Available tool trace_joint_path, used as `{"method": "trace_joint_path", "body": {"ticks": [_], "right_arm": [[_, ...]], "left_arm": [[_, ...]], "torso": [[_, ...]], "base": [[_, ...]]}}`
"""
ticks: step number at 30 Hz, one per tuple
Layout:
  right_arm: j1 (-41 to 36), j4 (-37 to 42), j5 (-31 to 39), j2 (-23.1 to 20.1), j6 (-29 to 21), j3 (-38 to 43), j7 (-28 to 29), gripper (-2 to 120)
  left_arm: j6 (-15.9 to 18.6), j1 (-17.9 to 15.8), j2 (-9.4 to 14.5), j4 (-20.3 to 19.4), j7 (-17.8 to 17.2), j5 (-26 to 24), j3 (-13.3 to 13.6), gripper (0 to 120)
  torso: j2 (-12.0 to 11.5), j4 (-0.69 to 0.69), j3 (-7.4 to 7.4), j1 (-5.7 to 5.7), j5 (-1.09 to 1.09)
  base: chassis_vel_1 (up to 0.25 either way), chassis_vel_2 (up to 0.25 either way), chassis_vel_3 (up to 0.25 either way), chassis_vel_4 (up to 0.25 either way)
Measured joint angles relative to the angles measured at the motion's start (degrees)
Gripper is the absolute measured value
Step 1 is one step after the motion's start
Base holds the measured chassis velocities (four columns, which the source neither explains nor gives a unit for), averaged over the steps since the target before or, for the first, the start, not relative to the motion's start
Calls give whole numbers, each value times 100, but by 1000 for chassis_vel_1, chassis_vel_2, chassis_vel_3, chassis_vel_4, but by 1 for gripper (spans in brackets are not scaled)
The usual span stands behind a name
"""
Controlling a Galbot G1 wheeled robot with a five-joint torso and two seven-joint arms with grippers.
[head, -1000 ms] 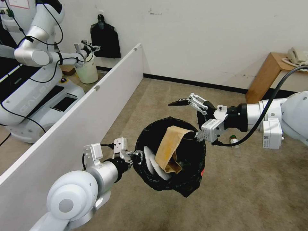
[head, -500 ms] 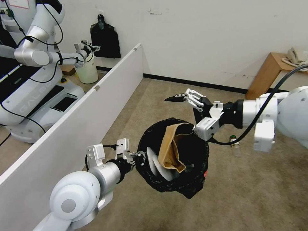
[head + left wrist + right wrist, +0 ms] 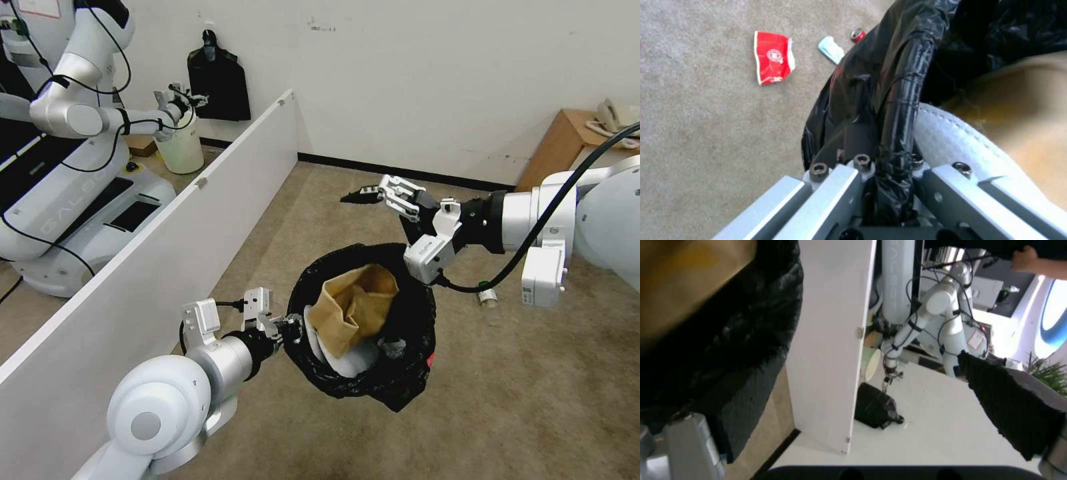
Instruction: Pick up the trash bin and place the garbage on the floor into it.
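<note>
While left gripper (image 3: pixel 288 329) clamps trash bin (image 3: pixel 363 380) rim, mouth facing up, right gripper (image 3: pixel 373 207) hangs open just above far rim, w/ bare floor (image 3: pixel 533 400) beyond.

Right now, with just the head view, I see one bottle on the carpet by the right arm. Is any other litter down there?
Observer: Yes. The left wrist view shows a red carton lying flat on the floor beside the bin.
Operator: Anything else near it?
Observer: A light-blue mask and a red can lie side by side, close to the bin's bag.
Operator: How is the left gripper holding the bin?
Observer: The left gripper is shut on the bin's rim, with the bag pinched between its fingers.
</note>
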Motion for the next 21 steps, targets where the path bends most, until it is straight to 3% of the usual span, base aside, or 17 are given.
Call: {"method": "trace_joint_path", "body": {"ticks": [21], "right_arm": [[-92, 60, 427, -214, -21, 99, -35, 100]], "left_arm": [[0, 33, -75, 23, 56, 92, -44, 0]], "torso": [[0, 1, 0, 0, 0]], "base": [[0, 0, 0, 0]]}}
